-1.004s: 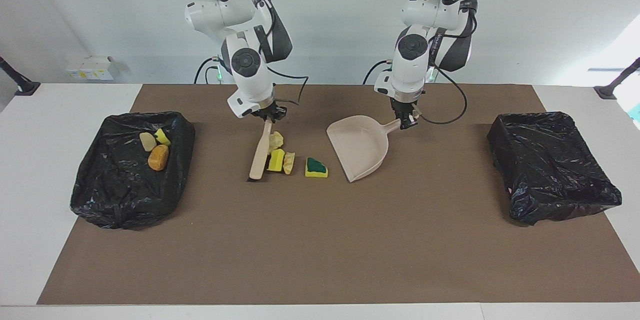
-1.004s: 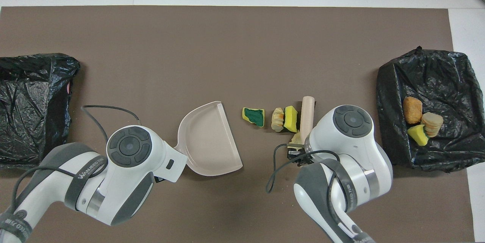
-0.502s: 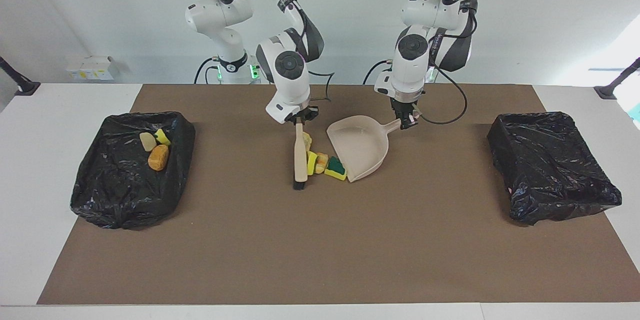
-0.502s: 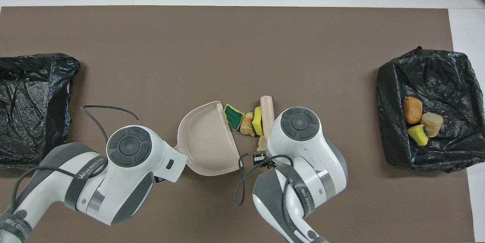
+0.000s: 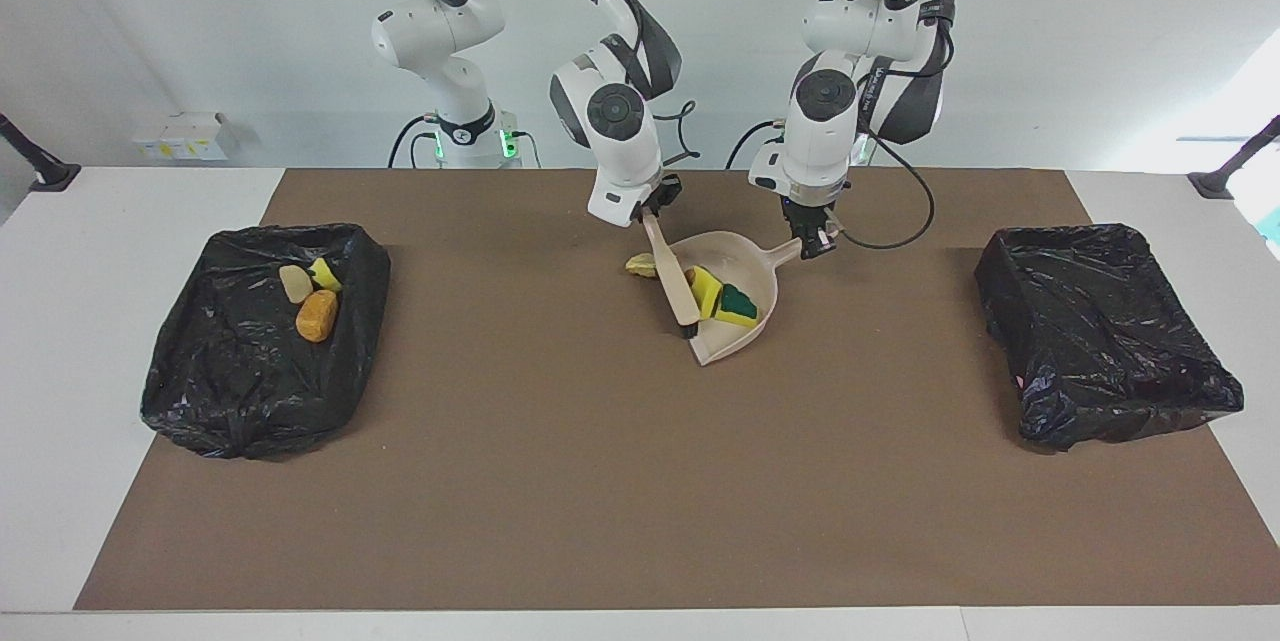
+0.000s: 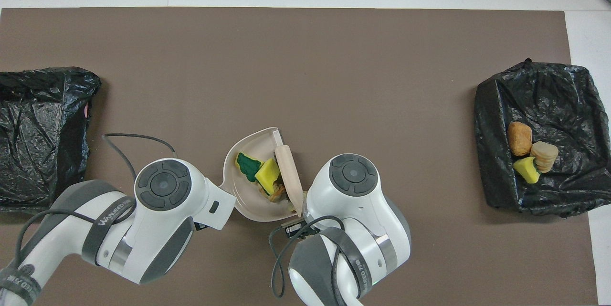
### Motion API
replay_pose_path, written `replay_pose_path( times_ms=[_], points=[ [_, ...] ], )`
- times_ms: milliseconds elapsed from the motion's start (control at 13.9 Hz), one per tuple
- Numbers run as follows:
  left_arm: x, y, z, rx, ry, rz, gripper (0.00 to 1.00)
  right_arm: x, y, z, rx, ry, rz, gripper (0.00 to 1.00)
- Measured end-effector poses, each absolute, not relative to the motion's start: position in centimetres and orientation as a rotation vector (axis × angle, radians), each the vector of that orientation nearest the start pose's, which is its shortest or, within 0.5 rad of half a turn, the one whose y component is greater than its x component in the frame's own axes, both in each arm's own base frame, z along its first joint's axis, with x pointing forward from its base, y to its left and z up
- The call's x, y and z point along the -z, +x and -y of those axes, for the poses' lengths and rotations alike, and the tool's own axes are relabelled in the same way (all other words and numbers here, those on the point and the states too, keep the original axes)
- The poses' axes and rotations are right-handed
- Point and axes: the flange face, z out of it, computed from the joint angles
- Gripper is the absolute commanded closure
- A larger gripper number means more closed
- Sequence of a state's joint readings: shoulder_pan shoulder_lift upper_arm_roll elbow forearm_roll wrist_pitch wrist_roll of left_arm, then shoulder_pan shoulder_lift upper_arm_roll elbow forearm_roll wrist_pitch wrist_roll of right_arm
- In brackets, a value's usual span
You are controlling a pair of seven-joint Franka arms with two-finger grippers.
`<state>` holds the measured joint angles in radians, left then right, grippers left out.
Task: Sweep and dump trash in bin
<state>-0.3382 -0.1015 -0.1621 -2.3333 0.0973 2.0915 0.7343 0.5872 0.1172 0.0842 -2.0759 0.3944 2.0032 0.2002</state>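
My right gripper (image 5: 651, 211) was clamped on the brush (image 5: 668, 278), its long axis lying across the dustpan (image 5: 752, 336) mouth. My left gripper (image 5: 818, 239) gripped the dustpan handle. Three bits sat inside; one pale lump (image 5: 640, 266) lay outside, on the brush's right-arm side, near the dustpan.

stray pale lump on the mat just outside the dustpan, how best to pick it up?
Pinch the pale lump across its short width, straight down from above: it lies low and flat on the mat. The dustpan rim and the brush crowd one side, so probably set the fingers along the rim, not across it.
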Motion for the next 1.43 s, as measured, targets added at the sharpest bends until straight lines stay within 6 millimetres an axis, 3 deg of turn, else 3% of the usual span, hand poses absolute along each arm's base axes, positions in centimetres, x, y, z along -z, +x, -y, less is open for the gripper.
replay_pose_path(
  times_ms=[215, 430, 574, 932, 1076, 1434],
  points=[
    [-36.6, 42.0, 22.4, -0.229, -2.49, -1.762, 1.0, -39.8, 42.0, -35.2, -0.424, -2.799, 0.353, 1.0],
    [-36.7, 42.1, 22.4, -0.22, -2.56, -1.65, 1.0, -43.0, 42.5, -31.6, -0.474, -2.794, 0.303, 1.0],
    [-36.7, 42.1, 22.3, -0.214, -2.576, -1.623, 1.0, -43.8, 42.7, -28.6, -0.517, -2.836, 0.281, 1.0],
    [-36.6, 42.1, 22.3, -0.219, -2.563, -1.646, 1.0, -39.5, 41.1, -23.0, -0.572, -2.923, 0.163, 1.0],
    [-36.6, 42.1, 22.2, -0.225, -2.501, -1.747, 1.0, -38.1, 40.6, -23.4, -0.542, -2.932, 0.17, 1.0],
    [-36.4, 42.3, 21.9, -0.237, -2.417, -1.877, 1.0, -34.9, 39.3, -28.1, -0.498, -2.921, 0.256, 1.0]
  ],
)
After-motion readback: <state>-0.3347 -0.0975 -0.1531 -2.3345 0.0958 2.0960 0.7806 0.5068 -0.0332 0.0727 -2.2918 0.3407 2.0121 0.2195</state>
